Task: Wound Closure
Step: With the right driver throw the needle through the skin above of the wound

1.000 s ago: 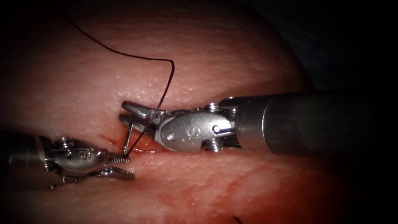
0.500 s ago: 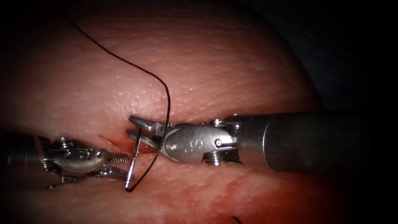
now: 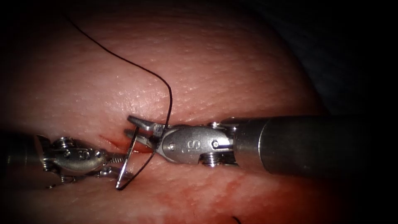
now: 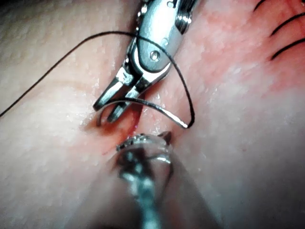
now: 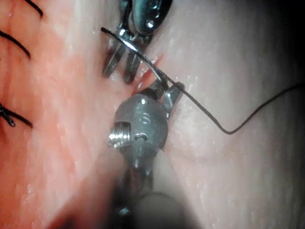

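Observation:
My right tool [image 3: 129, 125] comes in from the right, its jaws parted, with the curved needle [image 3: 127, 161] lying across them near its pointed end. The needle hangs out of the tissue [image 3: 215, 62], just over the left end of the cut [image 3: 108, 141]. Its thread end lies lowest, across my left tool [image 3: 121, 166], whose jaws stand open and hold nothing. In the left wrist view the needle [image 4: 157, 110] arcs from the right tool [image 4: 108, 109] toward my left tool [image 4: 147, 140]. The dark thread [image 3: 124, 62] loops from the needle's end up past the right jaws and off to the upper left.
Red fluid [image 3: 232, 186] stains the tissue below the right shaft [image 3: 306, 143]. Finished dark stitches [image 4: 286, 28] cross the closed part of the cut, also seen as stitches [image 5: 14, 40] beside the right tool. A short thread end [image 3: 236, 219] lies at the bottom edge.
My right tool has dropped lower with the needle. The needle's thread end swung down and then left, from the left tool's jaw tip to lying across its jaws. The left tool stayed put.

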You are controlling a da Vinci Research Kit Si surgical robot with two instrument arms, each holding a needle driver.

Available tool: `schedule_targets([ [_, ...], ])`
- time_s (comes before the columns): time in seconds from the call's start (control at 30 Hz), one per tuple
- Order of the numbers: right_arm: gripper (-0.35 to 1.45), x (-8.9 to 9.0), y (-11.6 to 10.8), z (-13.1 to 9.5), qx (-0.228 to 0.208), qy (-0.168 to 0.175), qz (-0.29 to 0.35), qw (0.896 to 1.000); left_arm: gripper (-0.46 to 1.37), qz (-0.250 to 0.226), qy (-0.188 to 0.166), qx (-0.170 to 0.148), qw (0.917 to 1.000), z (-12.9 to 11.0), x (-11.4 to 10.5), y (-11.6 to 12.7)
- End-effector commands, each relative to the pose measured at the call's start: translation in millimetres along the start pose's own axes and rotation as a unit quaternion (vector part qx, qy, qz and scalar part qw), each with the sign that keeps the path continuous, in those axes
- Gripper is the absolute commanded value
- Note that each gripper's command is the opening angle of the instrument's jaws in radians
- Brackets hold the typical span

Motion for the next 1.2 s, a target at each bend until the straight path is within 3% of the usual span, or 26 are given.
schedule_targets([
  [0.03,-0.35,-0.1,0.2,0.4,-0.004,-0.001,0.016,1.000,0.26,-0.001,0.000,-0.001,1.0000,0.0,0.0,0.0],
  [0.27,-0.35,-2.2,3.0,2.2,0.018,0.009,0.166,0.986,0.26,-0.001,0.000,-0.001,1.0000,0.0,0.0,0.1],
  [0.4,-0.35,-4.1,3.4,2.9,0.042,0.017,0.241,0.969,0.26,-0.001,0.000,-0.001,1.0000,0.0,-0.1,0.1],
  [0.47,-0.35,-5.3,3.4,3.4,0.049,0.017,0.302,0.952,0.26,-0.001,0.000,-0.001,1.0000,0.0,-0.1,0.0],
  [0.63,-0.35,-6.8,1.6,4.1,0.068,0.002,0.350,0.934,0.27,0.000,-0.001,-0.002,1.0000,-0.1,-0.2,0.0],
  [0.83,-0.35,-7.7,-1.4,4.0,0.101,-0.031,0.355,0.929,0.29,-0.002,0.000,-0.001,1.0000,-0.2,-0.3,-0.2],
  [0.97,-0.35,-9.6,-3.1,3.6,0.117,-0.051,0.356,0.926,0.29,-0.002,0.000,-0.001,1.0000,-0.2,-0.3,-0.2],
  [1.13,-0.35,-10.3,-3.2,3.7,0.115,-0.059,0.358,0.925,0.30,-0.002,0.000,-0.001,1.0000,-0.2,-0.3,-0.2],
  [1.2,-0.35,-9.7,-1.7,3.6,0.095,-0.035,0.370,0.923,0.30,-0.002,0.000,-0.001,1.0000,-0.2,-0.3,-0.2],
])
